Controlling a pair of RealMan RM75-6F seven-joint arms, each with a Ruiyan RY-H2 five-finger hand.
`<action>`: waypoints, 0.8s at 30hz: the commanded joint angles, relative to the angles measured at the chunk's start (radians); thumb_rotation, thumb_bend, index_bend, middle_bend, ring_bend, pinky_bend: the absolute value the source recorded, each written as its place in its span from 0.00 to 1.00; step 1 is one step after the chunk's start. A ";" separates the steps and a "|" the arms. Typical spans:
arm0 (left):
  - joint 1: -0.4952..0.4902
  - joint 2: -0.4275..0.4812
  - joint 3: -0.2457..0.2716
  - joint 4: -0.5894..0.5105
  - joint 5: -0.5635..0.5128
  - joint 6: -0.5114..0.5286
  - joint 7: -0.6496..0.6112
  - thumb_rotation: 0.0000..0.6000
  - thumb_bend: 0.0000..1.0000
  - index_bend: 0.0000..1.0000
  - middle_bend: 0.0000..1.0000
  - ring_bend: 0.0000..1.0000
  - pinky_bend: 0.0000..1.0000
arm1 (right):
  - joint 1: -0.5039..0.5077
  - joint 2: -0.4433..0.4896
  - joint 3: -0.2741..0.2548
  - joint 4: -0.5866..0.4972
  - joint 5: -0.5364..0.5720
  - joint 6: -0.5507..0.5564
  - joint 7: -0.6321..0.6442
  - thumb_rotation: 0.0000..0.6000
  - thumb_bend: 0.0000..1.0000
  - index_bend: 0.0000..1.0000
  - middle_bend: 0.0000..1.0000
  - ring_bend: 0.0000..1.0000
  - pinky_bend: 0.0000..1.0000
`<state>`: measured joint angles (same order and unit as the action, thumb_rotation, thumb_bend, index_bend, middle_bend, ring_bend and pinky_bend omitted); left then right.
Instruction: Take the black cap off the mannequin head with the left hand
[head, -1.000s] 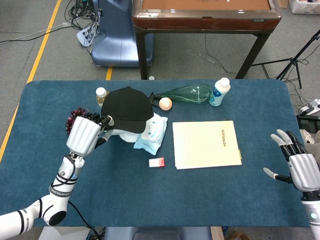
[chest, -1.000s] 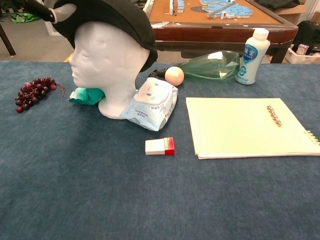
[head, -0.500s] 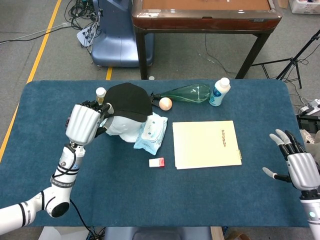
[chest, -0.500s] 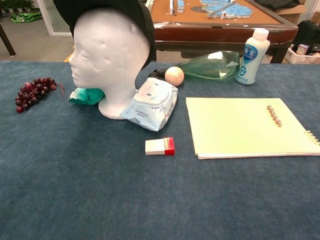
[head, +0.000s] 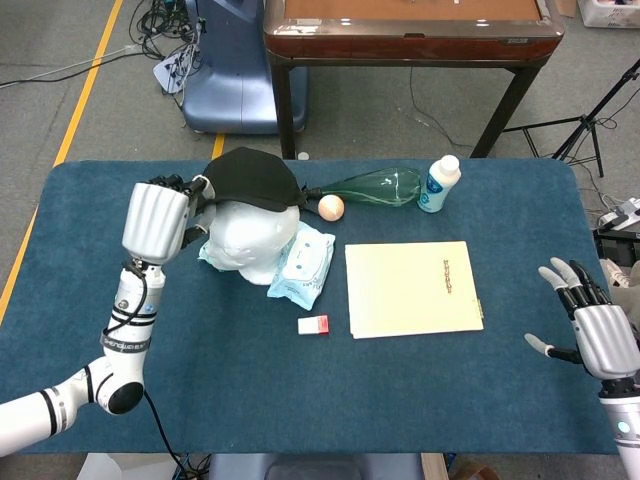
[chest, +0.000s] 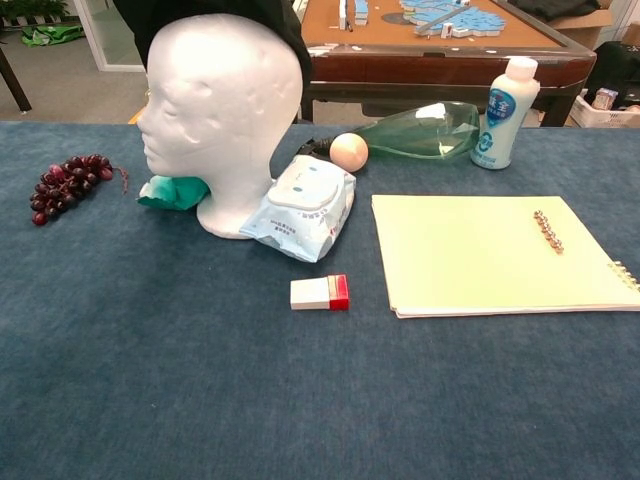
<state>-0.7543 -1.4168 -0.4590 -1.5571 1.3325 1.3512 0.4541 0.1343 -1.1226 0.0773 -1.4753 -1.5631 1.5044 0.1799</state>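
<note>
A white foam mannequin head (head: 245, 240) (chest: 215, 110) stands at the table's left-centre, facing left. The black cap (head: 250, 178) (chest: 215, 15) is lifted, hanging over the back of the crown with most of the scalp bare. My left hand (head: 160, 220) grips the cap's brim beside the head; it is out of the chest view. At the table's right edge my right hand (head: 590, 320) hovers with fingers spread and nothing in it.
A wet-wipes pack (chest: 300, 205) leans on the head's base, a teal cloth (chest: 172, 191) beside it. Grapes (chest: 65, 185), a small eraser box (chest: 320, 292), a yellow notebook (chest: 490, 255), a peach ball (chest: 348, 150), a lying green bottle (chest: 425, 130) and a white bottle (chest: 505, 110) share the table.
My left hand has risen and moved back, pulling the cap up off the mannequin's forehead; the white scalp now shows. The right hand has stayed put.
</note>
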 joint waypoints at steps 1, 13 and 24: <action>-0.004 -0.004 -0.006 0.018 -0.012 0.013 -0.002 1.00 0.60 0.62 0.78 0.65 0.71 | 0.000 0.000 0.000 0.000 0.001 -0.001 -0.001 1.00 0.00 0.11 0.09 0.02 0.19; 0.009 0.021 -0.016 0.033 -0.008 0.083 -0.027 1.00 0.60 0.62 0.78 0.65 0.72 | 0.002 -0.002 0.000 -0.001 0.004 -0.006 -0.005 1.00 0.00 0.11 0.09 0.02 0.19; 0.069 0.076 0.002 0.092 0.002 0.163 -0.021 1.00 0.60 0.62 0.78 0.65 0.72 | 0.002 -0.003 0.000 -0.001 0.004 -0.005 -0.007 1.00 0.00 0.11 0.09 0.02 0.19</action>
<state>-0.6968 -1.3499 -0.4628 -1.4737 1.3355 1.5041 0.4377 0.1365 -1.1253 0.0771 -1.4762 -1.5587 1.4992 0.1727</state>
